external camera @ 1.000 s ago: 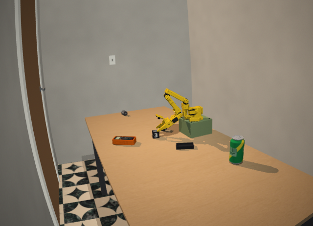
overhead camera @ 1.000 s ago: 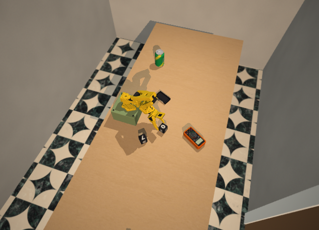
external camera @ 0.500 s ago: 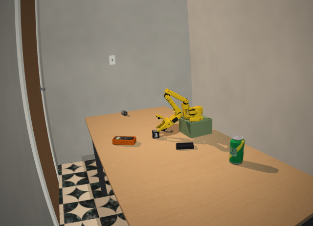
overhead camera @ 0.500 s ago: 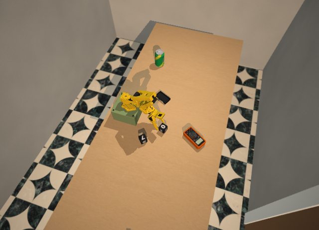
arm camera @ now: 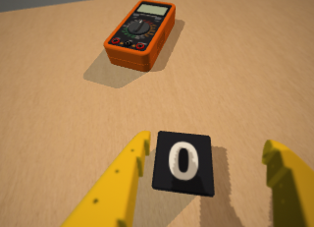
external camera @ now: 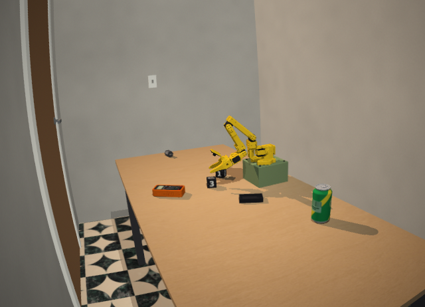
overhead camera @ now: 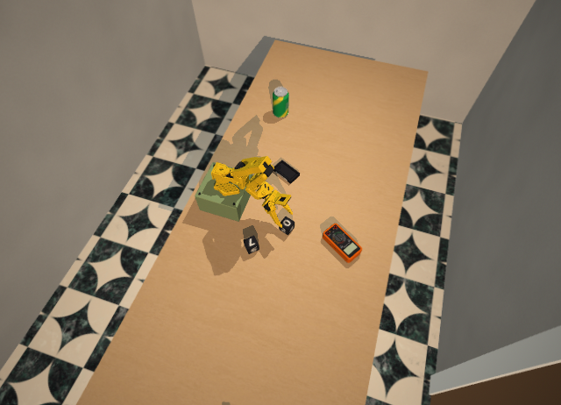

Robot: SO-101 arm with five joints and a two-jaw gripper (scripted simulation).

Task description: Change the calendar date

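Observation:
One black cube (overhead camera: 287,226) (external camera: 211,182) (arm camera: 183,163) stands on the table with a white 0 on top and a 3 on the side towards the exterior camera. The other black cube (overhead camera: 251,245) (external camera: 220,174) stands nearer the base, showing a 7 in the top view and a 1 in the exterior view. The black tray (overhead camera: 294,179) (external camera: 250,198) stands apart and looks empty; no month name is legible. My gripper (overhead camera: 286,219) (external camera: 210,160) (arm camera: 207,139) is open and empty above the 0 cube, which appears closer to the left finger in the wrist view.
An orange multimeter (overhead camera: 342,242) (external camera: 168,191) (arm camera: 139,35) lies beyond the 0 cube. A green can (overhead camera: 280,103) (external camera: 321,204) stands past the tray. The arm stands on a green block (overhead camera: 219,206) (external camera: 271,173). A small dark object (external camera: 169,153) lies at the table's far end.

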